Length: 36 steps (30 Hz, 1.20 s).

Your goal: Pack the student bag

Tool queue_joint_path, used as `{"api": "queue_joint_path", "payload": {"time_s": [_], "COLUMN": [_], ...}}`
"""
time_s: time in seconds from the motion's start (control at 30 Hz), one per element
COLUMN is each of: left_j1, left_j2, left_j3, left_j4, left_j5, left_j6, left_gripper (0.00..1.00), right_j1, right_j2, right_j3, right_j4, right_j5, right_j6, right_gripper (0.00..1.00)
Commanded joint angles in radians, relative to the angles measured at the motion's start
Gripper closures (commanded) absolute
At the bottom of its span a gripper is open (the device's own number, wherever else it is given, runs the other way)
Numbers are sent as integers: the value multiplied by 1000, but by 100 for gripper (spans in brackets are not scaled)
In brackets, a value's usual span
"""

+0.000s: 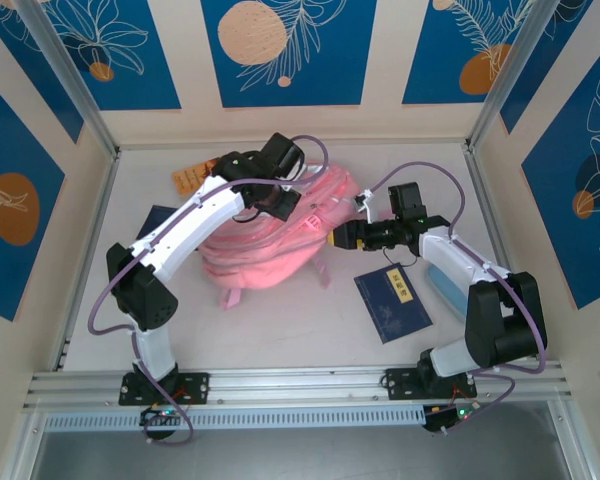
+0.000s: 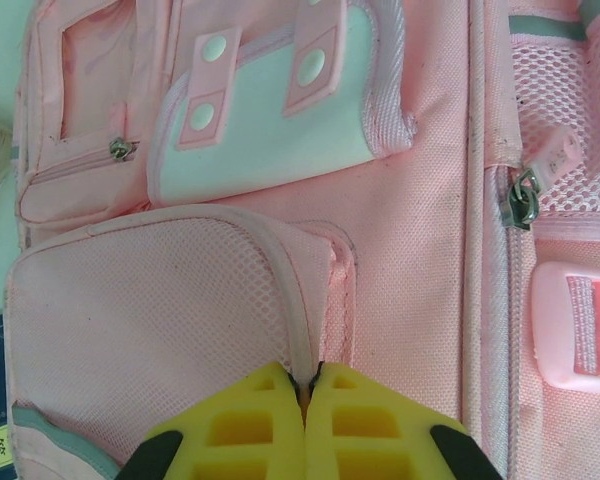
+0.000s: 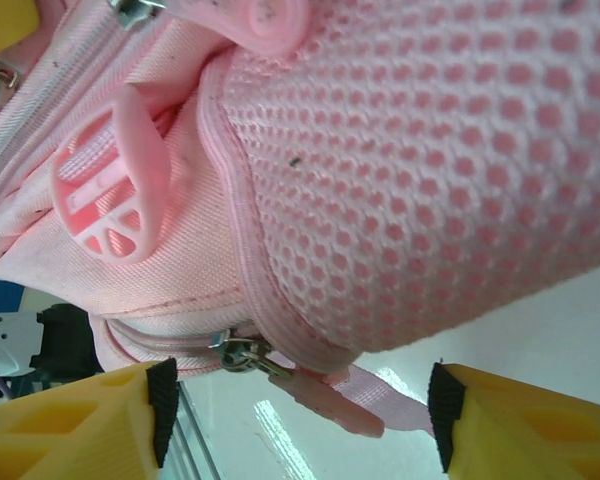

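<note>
On the pale tabletop (image 1: 280,325) the backpack (image 1: 280,240) slumps in the middle, soft and floppy and probably best gripped at its sturdier edges, with the left claw (image 2: 305,385) pinched shut on its pocket seam (image 2: 288,300) and the right claw (image 3: 300,410) gaping wide around a zip tab (image 3: 332,402).

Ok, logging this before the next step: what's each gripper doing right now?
Left gripper: closed on the pink backpack, at its pocket edge.
Right gripper: open, holding nothing.

walls (image 1: 320,60): blue panels, leaf prints | table (image 1: 280,330): pale grey
</note>
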<state>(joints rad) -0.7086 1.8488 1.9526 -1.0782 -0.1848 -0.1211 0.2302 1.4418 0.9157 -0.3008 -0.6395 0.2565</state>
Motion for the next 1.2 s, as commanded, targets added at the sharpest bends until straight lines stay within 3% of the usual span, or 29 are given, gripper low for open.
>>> {"api": "queue_joint_path", "payload": {"time_s": [0.0,0.13,0.27,0.33,0.5,0.67,1.17], "left_j1": [12,13,13,13,13,12,13], "left_j2": [-13,-12,-13,-11,-8,-2,0], "left_j3": [80,80,83,80,81,81,83], "left_j4": [80,96,96,94,90,87,84], "left_j5": [-41,-46,-41,-32,-16,-7,4], "left_j6": [-8,-5,-4,-5,-7,-11,-18], "left_gripper": [100,100,100,100,100,100,100], "right_j1": [12,18,17,18,16,17,20], "right_j2": [-30,-97,-146,-152,-108,-68,-86], "right_j3": [-22,-70,-96,-98,-59,-38,-55], "right_j4": [-12,9,33,43,37,50,69], "right_j5": [-1,80,98,95,111,86,42], "right_j6": [-8,-2,6,4,13,14,-25], "right_gripper": [39,52,58,58,44,43,67]}}
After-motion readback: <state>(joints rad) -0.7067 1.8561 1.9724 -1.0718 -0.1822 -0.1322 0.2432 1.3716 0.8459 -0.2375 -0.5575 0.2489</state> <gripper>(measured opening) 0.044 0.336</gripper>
